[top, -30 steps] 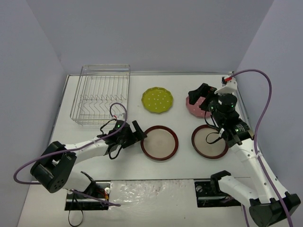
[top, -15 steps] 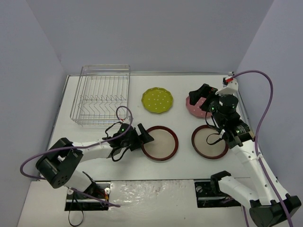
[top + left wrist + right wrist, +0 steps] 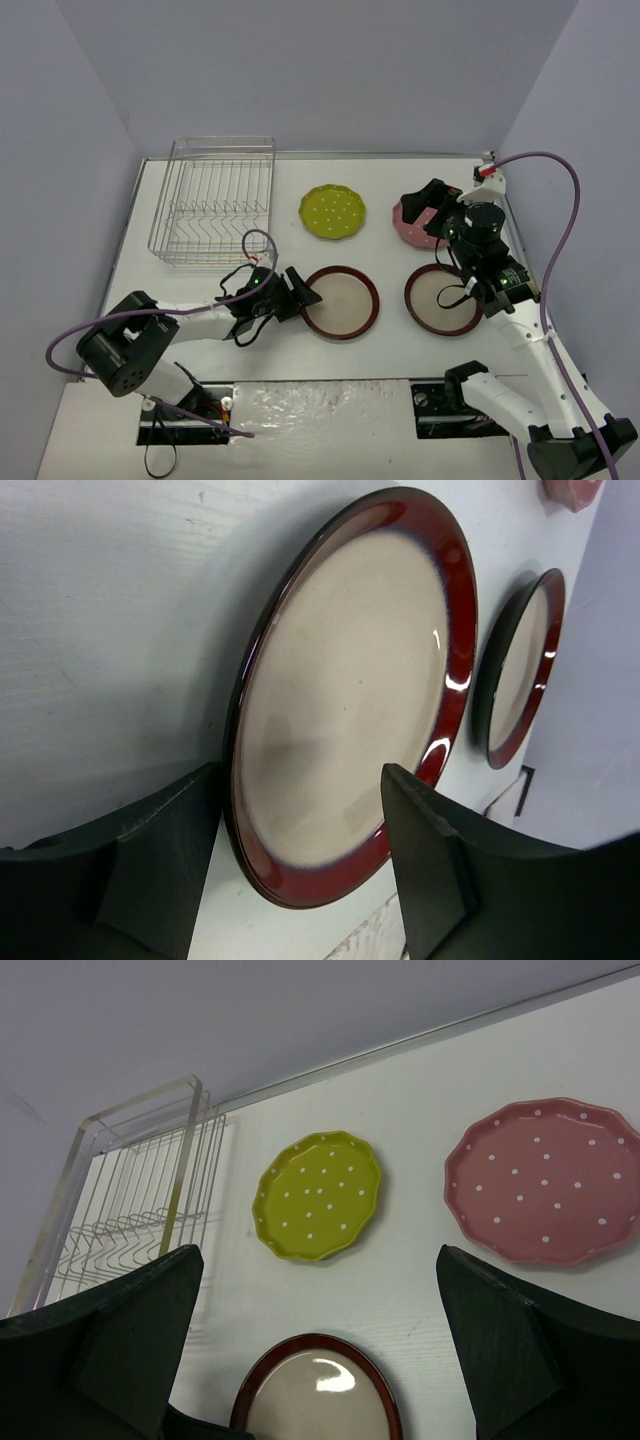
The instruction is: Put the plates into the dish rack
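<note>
**Left jaws astride a red-rimmed plate; all four plates flat on the table**

The left red-rimmed plate (image 3: pixel 340 303) lies face up near the middle of the white table (image 3: pixel 390 350), and the right red-rimmed plate (image 3: pixel 443 299) lies flat beside it but apart. Being round, neither points any way.

The left wrist view adds what the top camera misses. It shows a glossy red-brown glaze with bright highlights, a matte beige centre and a dark outer edge. There the left gripper (image 3: pixel 300 780) stands open, its black fingers (image 3: pixel 160 860) either side of the plate's near rim, with a gap showing on the upper side.

Farther back lie the yellow-green plate (image 3: pixel 332 212) and the pink plate (image 3: pixel 412 228). The right wrist view shows them clearly — both are scalloped and white-dotted.

The right gripper (image 3: pixel 425 205) hovers near the pink plate with its jaws spread wide and nothing between them.

The dish rack (image 3: pixel 212 200) — thin silver wire, raised sides, holding no plates — sits at the far left corner. Its tine rows run left to right.
</note>
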`<act>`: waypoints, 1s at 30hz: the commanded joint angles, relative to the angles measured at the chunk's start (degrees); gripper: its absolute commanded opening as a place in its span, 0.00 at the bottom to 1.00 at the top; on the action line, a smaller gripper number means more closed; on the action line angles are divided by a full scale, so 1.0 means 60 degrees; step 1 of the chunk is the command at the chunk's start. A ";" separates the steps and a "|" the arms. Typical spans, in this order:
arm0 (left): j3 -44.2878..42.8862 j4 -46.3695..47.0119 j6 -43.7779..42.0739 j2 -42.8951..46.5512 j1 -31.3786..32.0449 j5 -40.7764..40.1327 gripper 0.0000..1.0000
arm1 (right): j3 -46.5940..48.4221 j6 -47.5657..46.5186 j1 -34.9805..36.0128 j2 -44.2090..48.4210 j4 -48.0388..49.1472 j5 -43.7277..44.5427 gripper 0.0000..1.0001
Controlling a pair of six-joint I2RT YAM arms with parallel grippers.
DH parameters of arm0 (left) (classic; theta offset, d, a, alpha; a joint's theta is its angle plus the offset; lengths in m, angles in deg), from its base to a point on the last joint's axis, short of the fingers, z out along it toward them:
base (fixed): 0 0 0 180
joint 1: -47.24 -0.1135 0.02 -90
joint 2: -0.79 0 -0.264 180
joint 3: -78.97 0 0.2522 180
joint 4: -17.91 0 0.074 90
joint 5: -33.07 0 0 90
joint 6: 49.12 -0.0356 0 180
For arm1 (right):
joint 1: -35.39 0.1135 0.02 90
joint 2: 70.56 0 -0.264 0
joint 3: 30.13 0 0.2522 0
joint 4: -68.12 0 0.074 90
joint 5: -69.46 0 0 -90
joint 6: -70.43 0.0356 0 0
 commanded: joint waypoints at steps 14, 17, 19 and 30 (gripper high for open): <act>0.0455 0.0537 0.0303 -0.1309 0.0274 0.0151 0.16 | 0.0026 0.0088 0.0084 0.0250 0.0513 0.0316 1.00; 0.0378 0.0255 0.0153 -0.1236 0.0306 0.0068 0.00 | 0.0026 0.0085 0.0084 0.0250 0.0513 0.0316 1.00; 0.0297 0.0059 -0.0049 -0.1148 0.0334 -0.0026 0.00 | 0.0026 0.0072 0.0084 0.0251 0.0513 0.0316 1.00; -0.1601 -0.4148 -0.2456 0.1832 0.0671 -0.1719 0.00 | 0.0041 0.0015 0.0100 0.0264 0.0469 0.0375 1.00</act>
